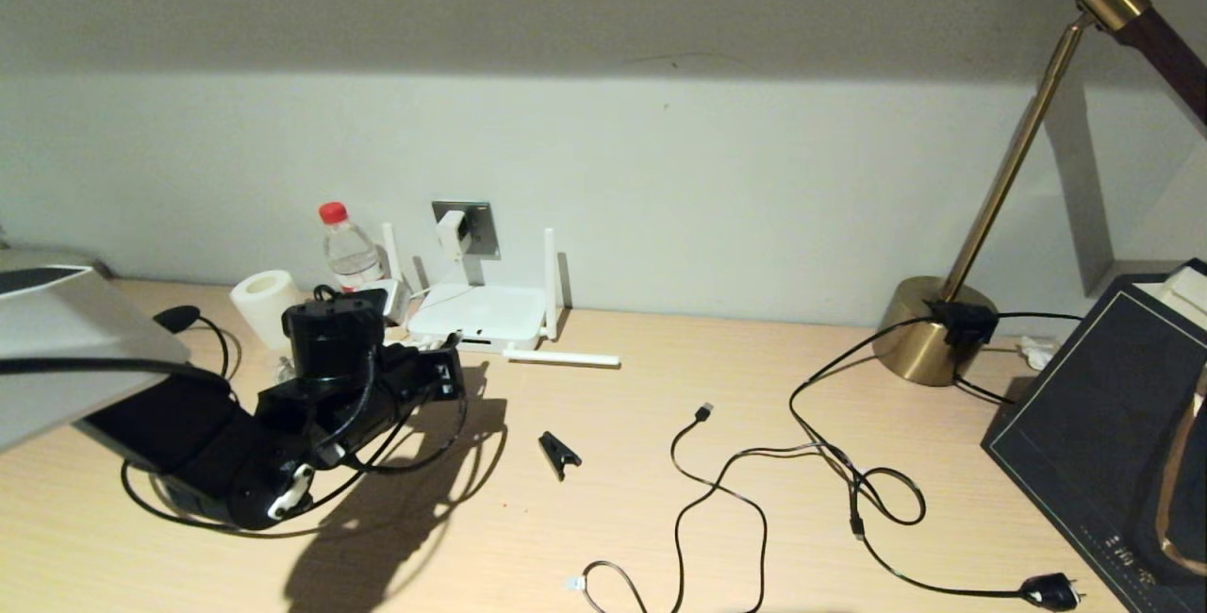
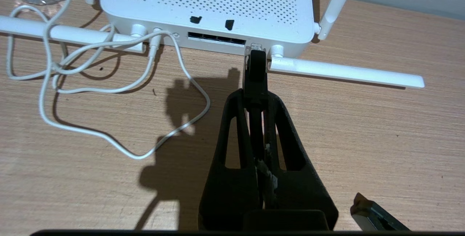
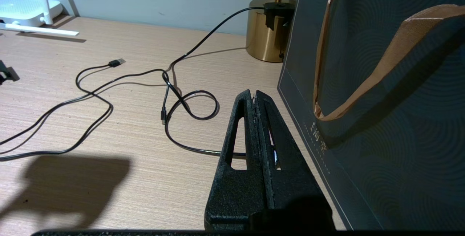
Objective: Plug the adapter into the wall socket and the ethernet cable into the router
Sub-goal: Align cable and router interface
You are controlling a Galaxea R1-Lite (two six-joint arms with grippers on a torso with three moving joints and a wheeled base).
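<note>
Pale wooden desk [image 1: 660, 500] against a white wall, with one router [image 1: 479, 316] showing four antennas below one wall socket [image 1: 477, 224], the adapter [image 1: 453, 234] plugged in there. Left gripper [image 2: 256, 94] pinched on the ethernet cable [image 2: 256, 69], clear connector just at the port row's end. Right gripper [image 3: 255, 94] closed, empty, beside a dark gift bag [image 3: 381, 94].

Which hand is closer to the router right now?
Left. The left hand holds the ethernet cable right at the router ports. The right hand is far off, beside the dark bag.
</note>
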